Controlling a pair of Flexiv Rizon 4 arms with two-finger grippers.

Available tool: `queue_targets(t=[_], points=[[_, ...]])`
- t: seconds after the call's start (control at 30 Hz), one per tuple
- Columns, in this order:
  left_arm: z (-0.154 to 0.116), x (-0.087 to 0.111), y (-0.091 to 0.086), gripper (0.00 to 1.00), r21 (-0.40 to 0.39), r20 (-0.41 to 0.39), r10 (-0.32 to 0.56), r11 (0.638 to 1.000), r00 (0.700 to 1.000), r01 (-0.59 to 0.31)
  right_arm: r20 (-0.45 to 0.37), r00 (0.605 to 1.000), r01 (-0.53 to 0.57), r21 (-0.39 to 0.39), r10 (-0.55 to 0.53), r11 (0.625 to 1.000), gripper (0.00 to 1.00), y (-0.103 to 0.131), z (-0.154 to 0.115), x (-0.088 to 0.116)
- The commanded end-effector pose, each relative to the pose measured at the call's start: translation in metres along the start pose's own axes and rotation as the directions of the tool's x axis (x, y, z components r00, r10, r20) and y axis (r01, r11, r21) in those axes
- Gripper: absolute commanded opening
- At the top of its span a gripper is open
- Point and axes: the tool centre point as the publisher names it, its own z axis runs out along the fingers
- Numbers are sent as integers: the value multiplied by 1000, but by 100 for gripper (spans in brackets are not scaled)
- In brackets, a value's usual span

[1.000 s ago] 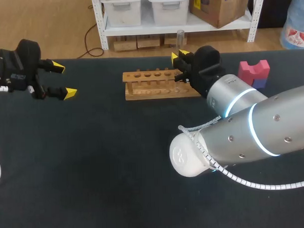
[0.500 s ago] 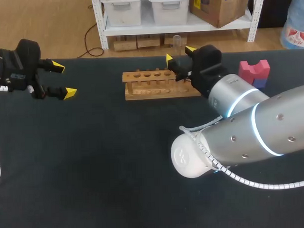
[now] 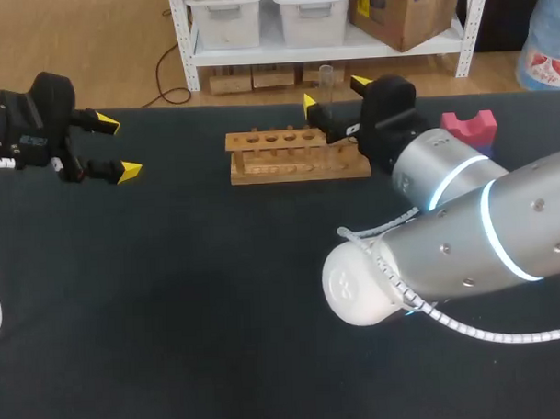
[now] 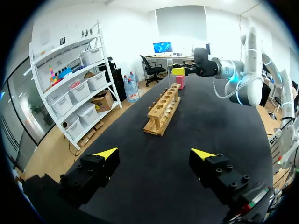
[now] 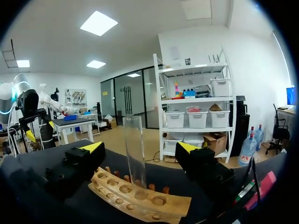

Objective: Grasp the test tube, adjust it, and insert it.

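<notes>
My right gripper has spread open since a second ago; test tube stands upright in rack. Right wrist view shows it touches neither finger. My left gripper hangs open.

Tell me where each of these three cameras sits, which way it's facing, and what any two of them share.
Head view: above and behind the robot, looking down on the table; left gripper at its left, right gripper over the wooden rack.
Left wrist view: on the left wrist, looking past its own open fingers, along the rack toward the right gripper.
Right wrist view: on the right wrist, facing the rack's side; the test tube stands between its open fingers, untouched.
Shared: both wrist views show the rack, from different sides.
</notes>
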Motion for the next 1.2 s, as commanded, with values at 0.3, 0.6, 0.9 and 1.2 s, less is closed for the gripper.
queue_targets(t=[0.3,0.6,0.9,1.2], points=[[0,2,-1,100,-4,9,4,1000,1000,-3,-128,991,38,-81,-48,996,100,-2,-48,-23],[0,2,-1,100,-4,9,4,1000,1000,-3,-177,984,5,-133,-28,991,100,-6,-69,-34],[0,2,-1,100,-4,9,4,1000,1000,-3,-334,943,-55,-173,-7,983,100,-7,-81,-37],[0,2,-1,100,-4,9,4,1000,1000,-3,-334,943,-55,-173,-7,983,100,-7,-81,-37]])
